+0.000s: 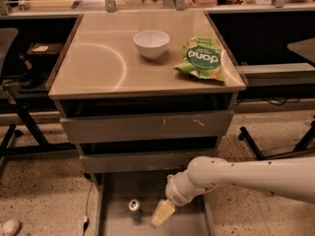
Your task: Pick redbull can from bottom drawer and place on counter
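Your cream-tipped gripper (162, 213) hovers just right of the slim silvery redbull can (134, 206) standing in the grey metal bottom drawer (118, 193) — its spread you cannot tell. You're mid-reach — next, ease left and grasp.

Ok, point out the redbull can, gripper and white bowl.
redbull can (134, 205): camera view, its pull-tab top.
gripper (159, 219): camera view, tan lower end, over bottom drawer (189, 226), right of can.
white bowl (151, 45): camera view, its outer wall.

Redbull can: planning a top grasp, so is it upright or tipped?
Upright: the redbull can stands in the bottom drawer, round top facing up. The end effector hangs beside it, not touching.
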`<state>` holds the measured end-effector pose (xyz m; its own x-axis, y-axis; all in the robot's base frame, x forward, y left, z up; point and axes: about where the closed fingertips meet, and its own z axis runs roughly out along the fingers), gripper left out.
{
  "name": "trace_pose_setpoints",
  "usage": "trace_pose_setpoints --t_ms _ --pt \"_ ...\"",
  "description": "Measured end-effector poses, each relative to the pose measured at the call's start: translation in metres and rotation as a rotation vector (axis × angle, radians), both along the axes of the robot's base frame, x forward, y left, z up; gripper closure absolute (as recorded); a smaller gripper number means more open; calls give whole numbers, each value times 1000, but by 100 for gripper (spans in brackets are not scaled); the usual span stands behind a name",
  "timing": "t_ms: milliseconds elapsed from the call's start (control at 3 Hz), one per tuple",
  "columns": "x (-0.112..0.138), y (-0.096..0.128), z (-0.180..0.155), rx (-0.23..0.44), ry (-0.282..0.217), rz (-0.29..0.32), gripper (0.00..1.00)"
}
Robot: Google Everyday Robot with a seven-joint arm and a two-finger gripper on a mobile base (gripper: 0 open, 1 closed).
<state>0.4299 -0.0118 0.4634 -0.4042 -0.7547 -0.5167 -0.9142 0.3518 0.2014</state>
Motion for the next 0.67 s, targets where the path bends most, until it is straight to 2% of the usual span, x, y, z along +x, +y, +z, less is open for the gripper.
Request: trace_pose_setpoints --t_ms 333,667 --pt "-2 8 -15 37 -3 4 0" --pt "9 28 -46 137 -32 -35 0"
